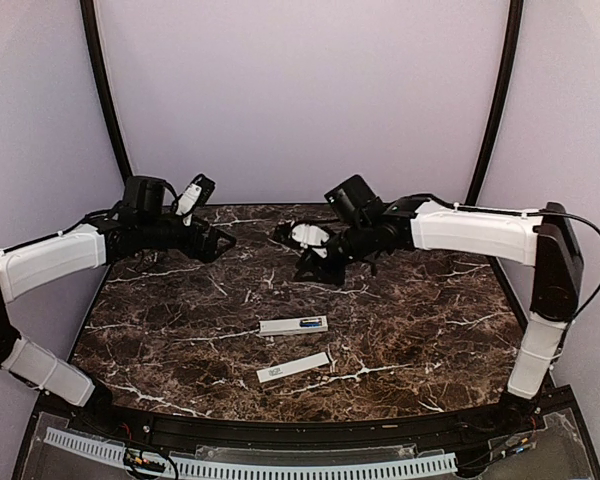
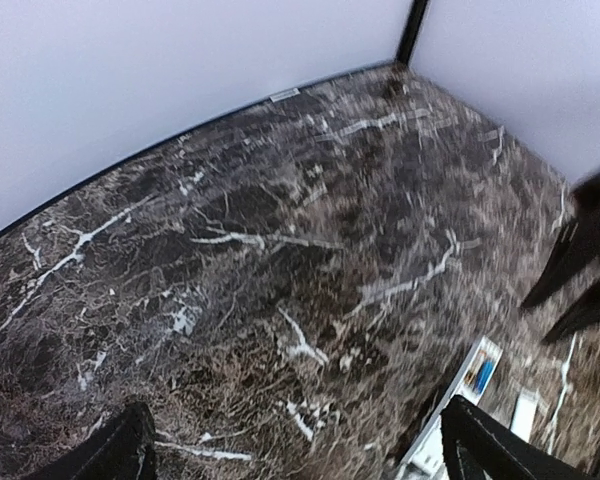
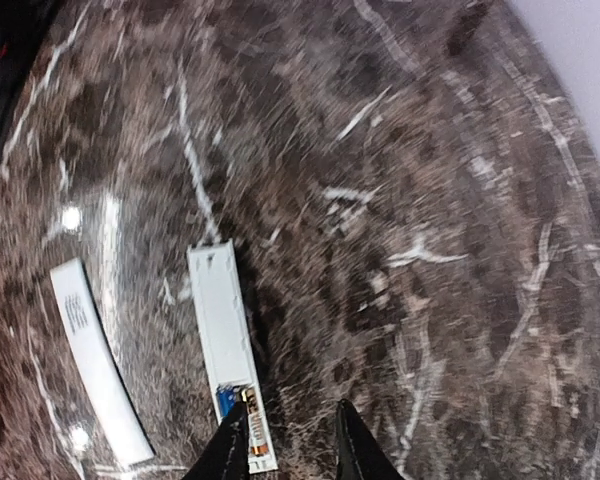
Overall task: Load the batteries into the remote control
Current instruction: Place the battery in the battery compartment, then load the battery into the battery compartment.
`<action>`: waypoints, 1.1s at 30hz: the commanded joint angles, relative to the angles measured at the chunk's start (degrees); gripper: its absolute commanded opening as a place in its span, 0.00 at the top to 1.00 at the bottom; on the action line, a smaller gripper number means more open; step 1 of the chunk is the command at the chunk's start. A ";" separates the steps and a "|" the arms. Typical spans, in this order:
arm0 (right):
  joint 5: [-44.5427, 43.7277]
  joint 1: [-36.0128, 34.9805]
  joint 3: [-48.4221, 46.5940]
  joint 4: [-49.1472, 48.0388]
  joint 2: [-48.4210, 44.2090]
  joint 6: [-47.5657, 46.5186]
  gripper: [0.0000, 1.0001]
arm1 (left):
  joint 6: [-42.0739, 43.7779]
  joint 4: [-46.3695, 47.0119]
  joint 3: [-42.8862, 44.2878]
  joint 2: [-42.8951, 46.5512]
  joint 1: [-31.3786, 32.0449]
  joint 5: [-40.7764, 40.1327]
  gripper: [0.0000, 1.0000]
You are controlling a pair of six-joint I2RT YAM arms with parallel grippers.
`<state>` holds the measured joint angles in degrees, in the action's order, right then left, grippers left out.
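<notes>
Dark marble counter [image 1: 430, 340] under lilac walls carries everything. Left fingers [image 1: 218, 243] hover at the far left, spread wide and empty. Right fingers [image 1: 315, 268] stand parted over the far middle, holding nothing. White remote control [image 1: 293, 325] lies flat mid-counter, with a thinner white strip [image 1: 293, 367] just nearer. Two batteries sit in the remote's slot end.
</notes>
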<state>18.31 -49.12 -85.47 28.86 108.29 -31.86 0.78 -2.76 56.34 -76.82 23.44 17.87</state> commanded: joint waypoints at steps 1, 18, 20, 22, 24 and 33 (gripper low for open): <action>3.18 4.19 3.39 -20.30 -11.27 16.25 0.71 | 17.79 -12.33 2.26 -4.22 2.58 7.27 0.01; 1.89 7.73 9.29 -9.99 -14.77 47.56 0.02 | 37.22 -9.96 -7.44 -12.56 15.51 -2.47 0.04; -0.33 7.40 11.97 -10.84 -15.40 52.60 0.02 | 36.95 -8.04 -7.72 -13.43 15.50 -2.77 0.05; -3.39 7.05 14.22 -11.20 -15.33 58.17 0.01 | 36.51 -7.55 -7.32 -15.08 15.49 -2.91 0.06; -7.29 5.98 14.11 -8.32 -13.72 61.21 0.01 | 35.52 -7.97 -6.40 -17.16 15.54 -2.34 0.08; -15.10 1.63 9.35 1.13 -3.41 64.20 0.03 | 35.12 -9.47 -4.81 -19.89 16.89 -3.76 0.17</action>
<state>7.79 -46.19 -74.02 25.85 101.30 29.23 35.73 -10.90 50.52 -96.95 39.18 14.28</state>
